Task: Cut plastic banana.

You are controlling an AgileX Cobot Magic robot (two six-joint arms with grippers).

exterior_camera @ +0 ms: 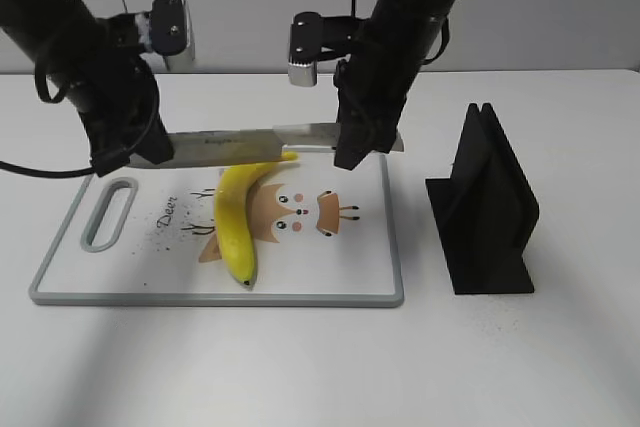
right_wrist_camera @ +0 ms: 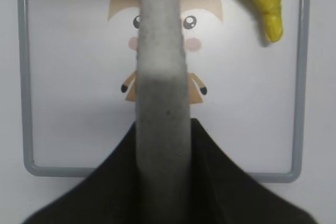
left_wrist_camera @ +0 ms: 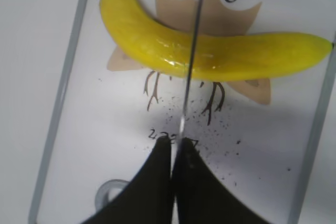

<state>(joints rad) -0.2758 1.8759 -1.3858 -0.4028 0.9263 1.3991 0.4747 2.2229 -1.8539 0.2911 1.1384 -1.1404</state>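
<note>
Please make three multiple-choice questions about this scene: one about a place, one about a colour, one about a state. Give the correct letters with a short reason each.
1. Where does the plastic banana lie?
A. on the cutting board
B. on the bare table
C. in the black stand

2. What colour is the stand at the right?
A. white
B. black
C. yellow

3. How is the knife held?
A. by the left gripper alone
B. by nobody, it lies on the board
C. by both the left gripper and the right gripper, above the banana

Answers:
1 A, the banana rests on the printed board.
2 B, the stand is dark black.
3 C, each gripper clamps one end of the knife, level over the banana.
</note>
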